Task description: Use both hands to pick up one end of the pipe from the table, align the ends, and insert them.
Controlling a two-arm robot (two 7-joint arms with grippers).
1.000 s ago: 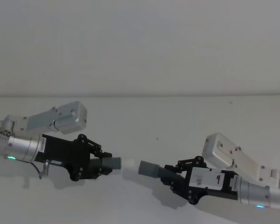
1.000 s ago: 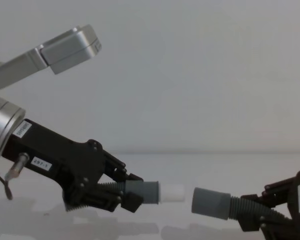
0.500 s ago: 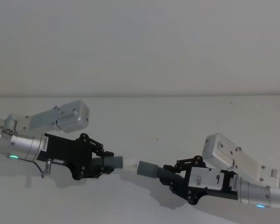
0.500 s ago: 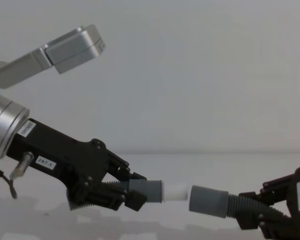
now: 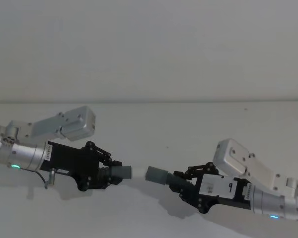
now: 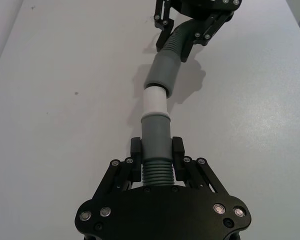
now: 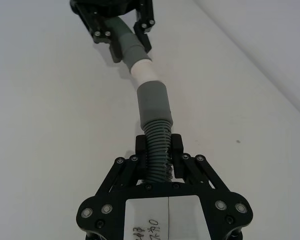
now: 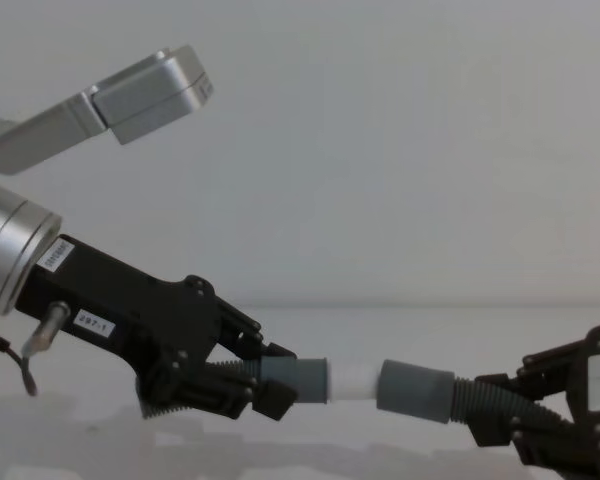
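white tip at the mouth of the cuff: push straight, not bent

the table [image 5: 188, 124] is a plain white surface reaching far behind both arms. both hose pieces are lifted off it, near its front edge.

the left gripper [image 5: 109, 174] comes in from the left, its jaws closed snugly on the rear part of the left hose's grey cuff [image 8: 302, 381], where it meets the ribs. the right gripper [image 5: 181, 182] comes in from the right and sits a little lower and nearer, jaws clamped on the ribs of the right hose [image 7: 158, 145] behind its own cuff [image 8: 415, 390].

the white tip [image 8: 354, 382] sticks out of the left cuff and meets the open mouth of the right cuff; from the side the two look touching or barely entered, and how deep the tip sits cannot be told.

in the wrist views the two pieces meet at a slight angle, not in one line. to do this well, i judge the right piece should first be turned to share the tip's axis, then the two pushed together slowly along that line. the ribs flex, so a crooked push would likely buckle the hose instead of seating the tip.
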